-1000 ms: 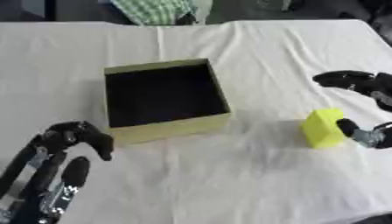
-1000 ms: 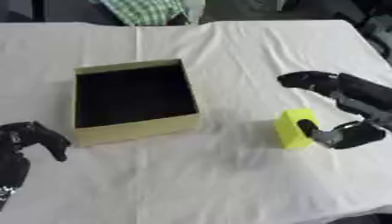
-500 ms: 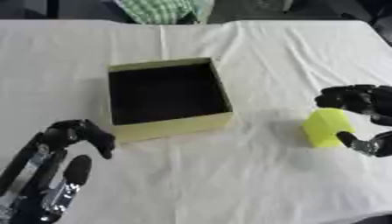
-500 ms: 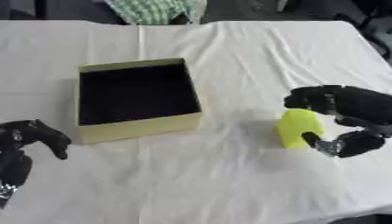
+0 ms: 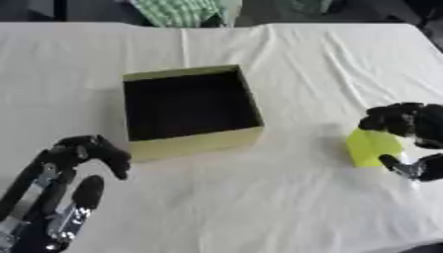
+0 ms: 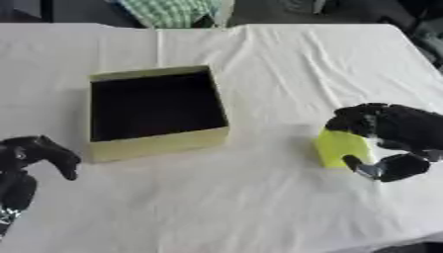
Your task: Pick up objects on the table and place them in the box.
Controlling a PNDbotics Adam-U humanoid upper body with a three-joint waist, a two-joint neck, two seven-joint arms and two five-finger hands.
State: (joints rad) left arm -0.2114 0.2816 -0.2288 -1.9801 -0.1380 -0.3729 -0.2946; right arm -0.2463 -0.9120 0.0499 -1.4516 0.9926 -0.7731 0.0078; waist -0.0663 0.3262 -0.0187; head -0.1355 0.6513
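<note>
Slippage is the main risk here. The right hand (image 6: 394,141) has its fingers curled over the top of the yellow-green block (image 6: 341,147) and its thumb hooked under the block's near right side, so it grips the block by one edge only. The block sits on the table (image 5: 216,197), well to the right of the box (image 5: 186,111), and appears not yet lifted. If the pinch catches only the corner, the block could twist out on the lift or drop short of the box during the carry leftward. The cloth covering the table might also bunch under the thumb and drag along. The box is open and dark inside, with nothing visible in it; a low carry could knock its near right wall. The left hand (image 5: 82,158) rests idle at the lower left, fingers curled, holding nothing.
</note>
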